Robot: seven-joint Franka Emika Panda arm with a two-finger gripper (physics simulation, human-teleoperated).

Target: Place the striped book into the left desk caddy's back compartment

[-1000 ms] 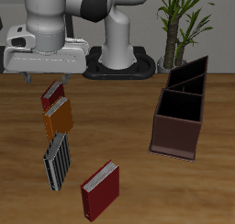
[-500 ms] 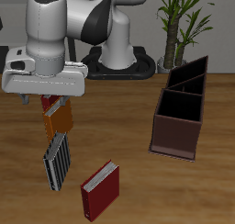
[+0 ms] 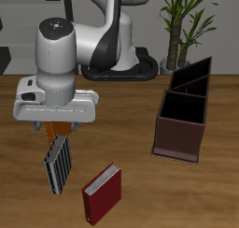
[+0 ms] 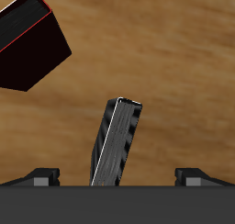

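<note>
The striped book lies on the wooden table near its front edge, and it also shows in the wrist view. My gripper hangs just above the book's far end. In the wrist view the gripper is open, with the fingertips wide apart on either side of the book and not touching it. The left desk caddy stands across the table. Its back compartment is the darker section farther back.
A dark red book lies beside the striped book near the front edge, and it also shows in the wrist view. An orange book is mostly hidden under my hand. A potted plant stands behind the caddy.
My gripper has moved toward the table's front edge and lower, from above the far dark red and orange books to just above the striped book. The books have not moved.
</note>
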